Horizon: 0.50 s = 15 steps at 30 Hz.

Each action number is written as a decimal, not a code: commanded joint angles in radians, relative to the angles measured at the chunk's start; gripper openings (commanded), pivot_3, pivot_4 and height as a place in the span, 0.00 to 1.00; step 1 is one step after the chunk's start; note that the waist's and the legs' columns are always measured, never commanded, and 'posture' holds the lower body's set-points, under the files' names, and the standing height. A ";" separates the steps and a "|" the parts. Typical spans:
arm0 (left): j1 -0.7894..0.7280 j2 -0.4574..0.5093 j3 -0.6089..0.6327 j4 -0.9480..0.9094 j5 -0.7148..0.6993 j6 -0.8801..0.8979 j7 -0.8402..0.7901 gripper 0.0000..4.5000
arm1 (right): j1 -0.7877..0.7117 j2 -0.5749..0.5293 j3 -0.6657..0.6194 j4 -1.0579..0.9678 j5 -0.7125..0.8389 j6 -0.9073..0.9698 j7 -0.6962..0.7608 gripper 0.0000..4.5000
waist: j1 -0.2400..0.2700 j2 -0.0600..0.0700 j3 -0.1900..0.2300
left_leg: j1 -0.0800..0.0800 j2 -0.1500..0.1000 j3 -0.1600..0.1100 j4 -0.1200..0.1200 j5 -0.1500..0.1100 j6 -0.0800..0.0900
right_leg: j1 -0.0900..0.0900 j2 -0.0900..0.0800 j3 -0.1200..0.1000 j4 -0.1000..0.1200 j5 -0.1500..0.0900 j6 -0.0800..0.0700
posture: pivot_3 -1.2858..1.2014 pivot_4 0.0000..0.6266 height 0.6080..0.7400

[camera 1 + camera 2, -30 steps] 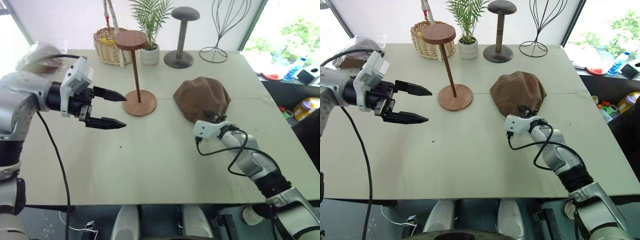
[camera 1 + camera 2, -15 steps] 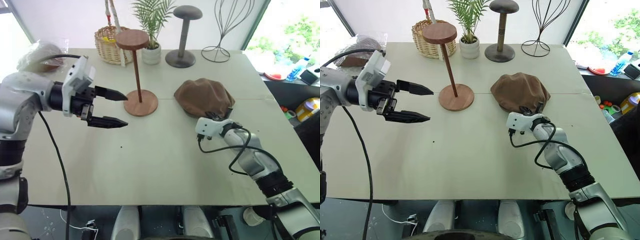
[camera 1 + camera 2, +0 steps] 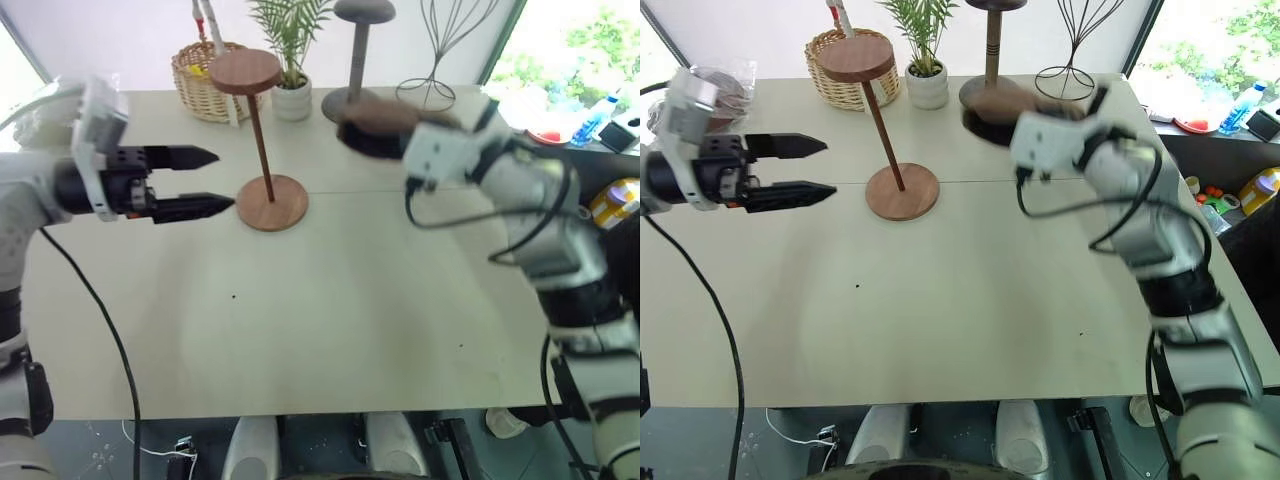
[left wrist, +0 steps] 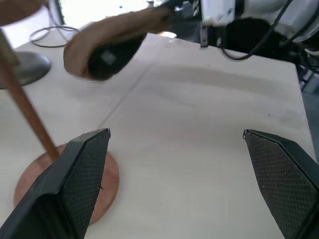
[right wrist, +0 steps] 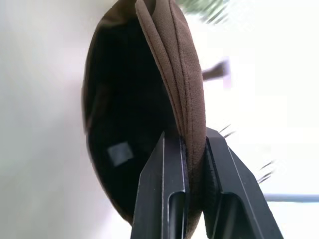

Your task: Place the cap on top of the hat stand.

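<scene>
The brown cap (image 3: 372,122) hangs in the air above the back of the table, its folded rim pinched between the fingers of my right gripper (image 5: 192,140), which is shut on it. Its dark inside faces downward (image 4: 107,56). Left of the cap stands the reddish-brown hat stand (image 3: 244,72), with a bare disc top, a thin rod and a round base (image 3: 272,203). At the base's left, at mid-rod height, my left gripper (image 3: 223,180) is open, its fingers pointing toward the rod and holding nothing.
Along the table's back edge stand a wicker basket (image 3: 204,80), a potted plant (image 3: 291,98), a dark grey mushroom-topped stand (image 3: 358,12) partly behind the cap, and a black wire stand (image 3: 440,45). A plastic-wrapped bundle (image 3: 720,85) lies at the far left corner.
My right gripper closed on the cap's rim and lifted it off the table, up and slightly left. My left gripper rose a little and turned. The camera shifted too.
</scene>
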 commanded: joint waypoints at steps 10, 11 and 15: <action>0.116 0.065 0.203 -0.119 -0.093 0.049 0.117 1.00 | -0.385 0.239 0.043 0.317 0.085 -0.271 -0.078 0.00 | -0.011 0.000 0.000 | -0.001 0.000 0.000 -0.005 0.000 0.000 | -0.002 0.000 0.000 -0.001 0.000 0.001 | 0.52 0.24 0.91; 0.125 0.069 0.214 -0.124 -0.099 0.053 0.123 1.00 | -0.377 0.252 0.049 0.305 0.095 -0.284 -0.065 0.00 | -0.010 0.000 0.000 | -0.001 0.000 0.000 -0.004 0.000 0.000 | -0.002 0.000 0.000 0.000 0.000 0.001 | 0.52 0.24 0.91; 0.160 0.089 0.246 -0.134 -0.111 0.061 0.135 1.00 | -0.333 0.288 0.081 0.256 0.124 -0.320 -0.018 0.00 | -0.010 0.000 0.000 | -0.001 0.000 0.000 -0.004 0.001 -0.001 | -0.002 0.000 0.000 0.000 0.000 0.001 | 0.52 0.24 0.91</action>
